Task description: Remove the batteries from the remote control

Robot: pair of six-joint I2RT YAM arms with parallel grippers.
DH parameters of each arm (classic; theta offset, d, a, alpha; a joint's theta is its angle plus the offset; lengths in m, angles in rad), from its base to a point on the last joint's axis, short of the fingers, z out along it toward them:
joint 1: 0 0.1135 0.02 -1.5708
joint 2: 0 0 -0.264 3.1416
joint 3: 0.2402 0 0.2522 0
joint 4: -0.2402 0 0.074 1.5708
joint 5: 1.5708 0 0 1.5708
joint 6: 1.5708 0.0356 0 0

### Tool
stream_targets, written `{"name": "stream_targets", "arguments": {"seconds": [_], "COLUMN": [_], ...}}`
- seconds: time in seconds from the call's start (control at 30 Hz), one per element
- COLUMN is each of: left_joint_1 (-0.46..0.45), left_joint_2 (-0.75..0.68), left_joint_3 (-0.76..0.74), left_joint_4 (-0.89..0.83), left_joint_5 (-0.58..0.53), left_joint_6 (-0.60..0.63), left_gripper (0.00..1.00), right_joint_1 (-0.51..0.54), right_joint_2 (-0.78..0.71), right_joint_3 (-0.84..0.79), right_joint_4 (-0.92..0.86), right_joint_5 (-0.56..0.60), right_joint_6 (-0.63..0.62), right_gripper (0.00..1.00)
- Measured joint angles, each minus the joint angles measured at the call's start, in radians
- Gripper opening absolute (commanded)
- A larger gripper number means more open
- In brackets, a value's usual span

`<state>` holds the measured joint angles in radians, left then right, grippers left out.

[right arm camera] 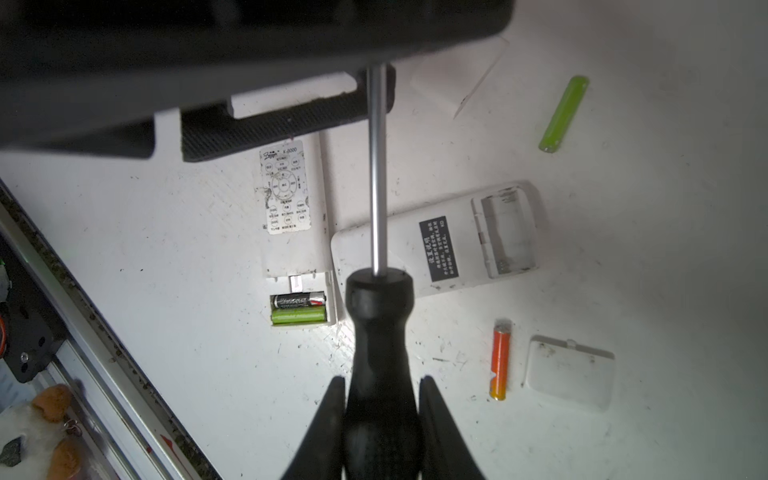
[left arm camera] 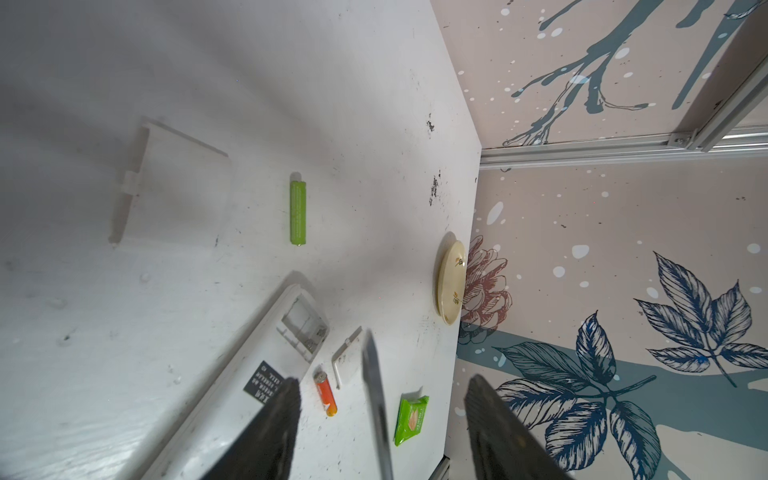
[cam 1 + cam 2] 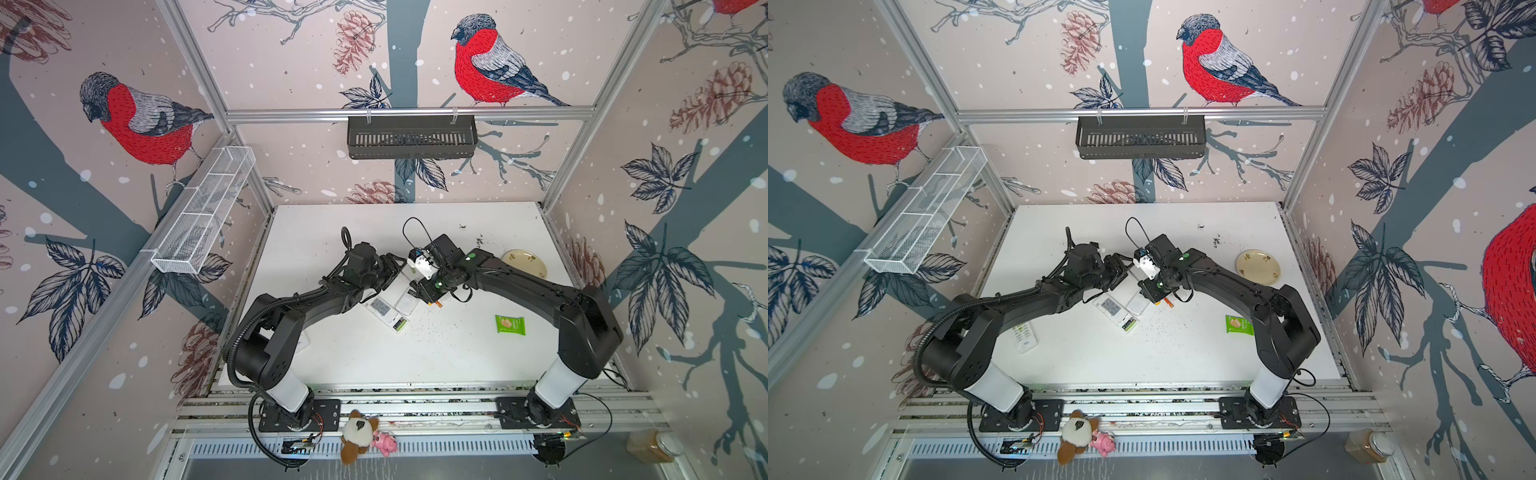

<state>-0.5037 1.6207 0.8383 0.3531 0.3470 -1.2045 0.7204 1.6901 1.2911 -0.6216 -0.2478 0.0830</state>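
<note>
Two white remote controls lie side by side. One remote (image 1: 291,216) (image 3: 384,311) has an open bay holding a black battery (image 1: 298,299) and a lime green battery (image 1: 298,315). The other remote (image 1: 436,245) (image 2: 266,353) has an empty bay. A loose green battery (image 1: 564,114) (image 2: 298,212) and an orange battery (image 1: 500,359) (image 2: 325,392) lie on the table. My right gripper (image 1: 382,380) (image 3: 417,287) is shut on a black screwdriver handle (image 1: 380,332). Its steel shaft (image 2: 376,407) runs between the spread jaws of my left gripper (image 2: 382,380) (image 3: 399,268), touching neither.
Two white battery covers (image 1: 569,372) (image 2: 166,174) lie loose near the remotes. A cream plate (image 3: 524,262) and a green snack packet (image 3: 510,325) sit on the right. A third remote (image 3: 1025,336) lies under the left arm. Plush toys (image 3: 359,434) rest on the front rail.
</note>
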Motion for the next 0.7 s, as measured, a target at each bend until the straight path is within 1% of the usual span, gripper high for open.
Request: {"name": "stream_targets", "arguments": {"seconds": [0.03, 0.1, 0.13, 0.17, 0.2, 0.27, 0.37, 0.4, 0.43, 0.47, 0.5, 0.53, 0.63, 0.7], "left_joint_1": [0.0, 0.001, 0.003, 0.005, 0.003, 0.005, 0.009, 0.01, 0.01, 0.011, 0.012, 0.017, 0.021, 0.021], "left_joint_2": [0.007, 0.017, 0.022, 0.026, 0.026, 0.032, 0.032, 0.026, 0.019, 0.011, 0.0, -0.008, -0.016, -0.026], "left_joint_3": [0.001, 0.003, 0.005, 0.008, 0.016, 0.018, 0.018, 0.013, 0.005, -0.004, -0.015, -0.038, -0.1, -0.12], "left_joint_4": [-0.001, -0.007, -0.007, 0.018, 0.022, 0.023, 0.039, 0.064, 0.093, 0.13, 0.143, 0.146, 0.167, 0.21], "left_joint_5": [0.0, 0.0, 0.001, 0.034, 0.033, 0.045, 0.072, 0.082, 0.093, 0.1, 0.099, 0.101, 0.114, 0.124], "left_joint_6": [0.0, 0.007, 0.008, -0.031, -0.006, -0.019, -0.051, -0.074, -0.1, -0.126, -0.112, -0.138, -0.242, -0.311], "left_gripper": [0.28, 0.06, 0.0, 0.0, 0.0, 0.0, 0.0, 0.0, 0.0, 0.0, 0.0, 0.0, 0.0, 0.0], "right_joint_1": [0.0, 0.001, 0.003, 0.005, 0.007, 0.0, -0.024, -0.04, -0.064, -0.084, -0.111, -0.142, -0.23, -0.265], "right_joint_2": [-0.001, -0.003, -0.005, -0.005, -0.005, -0.019, -0.058, -0.084, -0.116, -0.143, -0.184, -0.229, -0.353, -0.422], "right_joint_3": [0.0, -0.002, -0.004, -0.007, -0.01, -0.01, -0.018, -0.027, -0.037, -0.048, -0.064, -0.079, -0.151, -0.212], "right_joint_4": [0.0, -0.002, -0.003, -0.01, -0.008, -0.011, -0.009, -0.004, 0.005, 0.019, 0.056, 0.109, 0.278, 0.357], "right_joint_5": [-0.004, -0.01, -0.016, -0.027, -0.023, -0.034, -0.061, -0.085, -0.116, -0.143, -0.162, -0.18, -0.24, -0.281], "right_joint_6": [0.0, -0.005, -0.007, -0.005, -0.004, -0.005, 0.001, 0.005, 0.018, 0.026, 0.038, 0.063, 0.129, 0.17], "right_gripper": [0.01, 0.01, 0.01, 0.01, 0.01, 0.03, 0.11, 0.29, 0.49, 0.57, 0.66, 0.75, 0.95, 0.99]}}
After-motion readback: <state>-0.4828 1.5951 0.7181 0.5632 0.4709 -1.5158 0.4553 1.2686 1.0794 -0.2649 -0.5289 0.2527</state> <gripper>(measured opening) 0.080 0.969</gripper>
